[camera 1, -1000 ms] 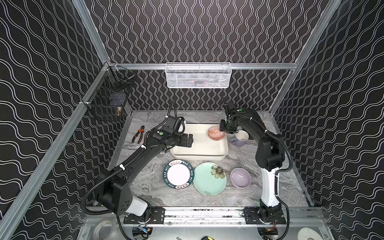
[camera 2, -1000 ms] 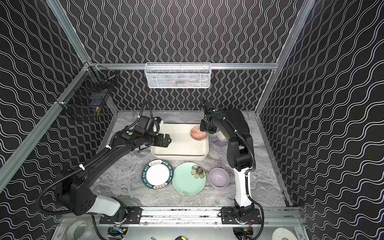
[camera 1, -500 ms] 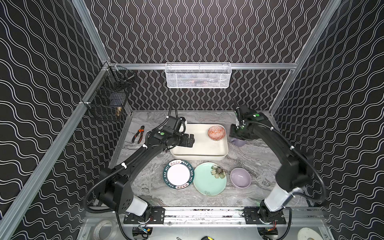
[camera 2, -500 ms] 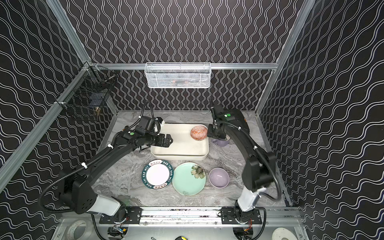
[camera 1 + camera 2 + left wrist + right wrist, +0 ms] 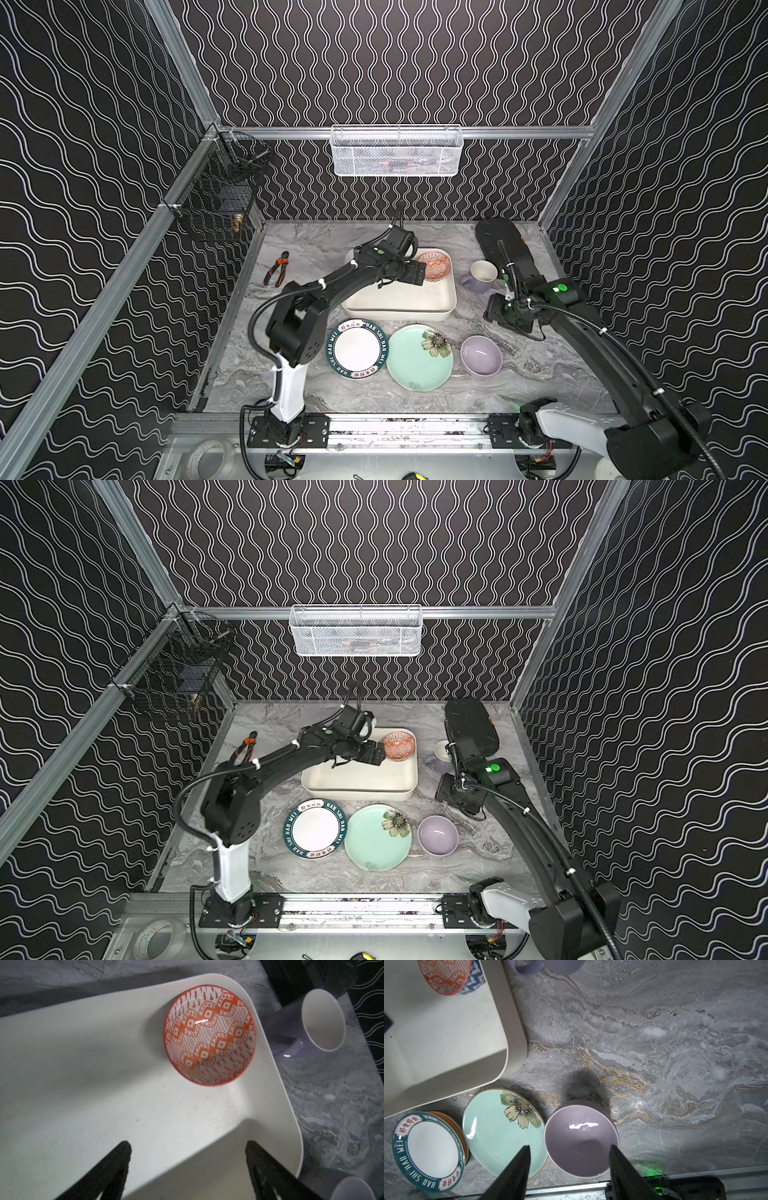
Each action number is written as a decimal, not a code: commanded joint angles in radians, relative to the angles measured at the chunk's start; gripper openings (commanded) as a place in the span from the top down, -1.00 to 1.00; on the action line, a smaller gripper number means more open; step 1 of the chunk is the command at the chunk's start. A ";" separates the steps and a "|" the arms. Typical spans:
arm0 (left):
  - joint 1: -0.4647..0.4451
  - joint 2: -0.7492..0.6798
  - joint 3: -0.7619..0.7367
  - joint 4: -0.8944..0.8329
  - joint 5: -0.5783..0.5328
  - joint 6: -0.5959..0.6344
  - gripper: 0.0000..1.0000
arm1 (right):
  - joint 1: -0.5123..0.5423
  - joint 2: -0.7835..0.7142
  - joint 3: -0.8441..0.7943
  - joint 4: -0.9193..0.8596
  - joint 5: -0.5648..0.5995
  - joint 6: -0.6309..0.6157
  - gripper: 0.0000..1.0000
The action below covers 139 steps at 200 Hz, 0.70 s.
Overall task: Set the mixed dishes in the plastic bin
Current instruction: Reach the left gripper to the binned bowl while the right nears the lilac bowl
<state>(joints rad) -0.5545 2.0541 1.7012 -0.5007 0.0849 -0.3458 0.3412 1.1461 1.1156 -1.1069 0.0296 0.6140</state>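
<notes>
My left gripper (image 5: 187,1145) hangs over the bin (image 5: 407,299), jaws wide apart with nothing between them. It points toward the orange bowl (image 5: 434,266). That bowl sits inside the bin, tucked into the far right corner, and it is the only dish in there. In both top views my left arm lies across the bin's far left part.

My right gripper (image 5: 570,1147) is off the bin's right side, above the table (image 5: 548,374), jaws apart and empty. Through its wrist camera the fingers frame the lavender bowl (image 5: 581,1138) below without touching it.

The mug (image 5: 482,274) stands upright on the table just outside the bin's right wall, handle turned toward the bin. It is squeezed between the bin and the black case (image 5: 503,245), with my right wrist close by on its near side.

Three dishes sit in a row near the bin's front wall: the white plate (image 5: 356,349), the mint plate (image 5: 417,359) and the lavender bowl. The white plate rests on an orange plate (image 5: 455,1126), whose edge shows in the right wrist view. The mint plate crowds both neighbours; I cannot tell whether they touch.

The pliers (image 5: 276,272) lie by the left wall, well apart from the bin. The mesh basket (image 5: 397,151) hangs on the back rail and the wire cage (image 5: 216,203) on the left rail, both above the table.
</notes>
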 commanded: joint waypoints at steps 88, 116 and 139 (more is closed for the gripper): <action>-0.010 0.260 0.248 -0.051 -0.111 -0.068 -0.30 | 0.001 -0.075 -0.029 -0.075 0.026 0.038 -0.26; -0.011 0.285 0.269 -0.043 -0.114 -0.081 -0.10 | 0.001 -0.077 -0.034 -0.077 0.031 0.033 -0.26; -0.013 0.303 0.301 -0.050 -0.107 -0.090 0.07 | 0.001 -0.078 -0.041 -0.074 0.037 0.032 -0.26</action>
<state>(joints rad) -0.5640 2.3459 1.9732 -0.5404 -0.0143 -0.4076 0.3412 1.0702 1.0798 -1.1591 0.0444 0.6449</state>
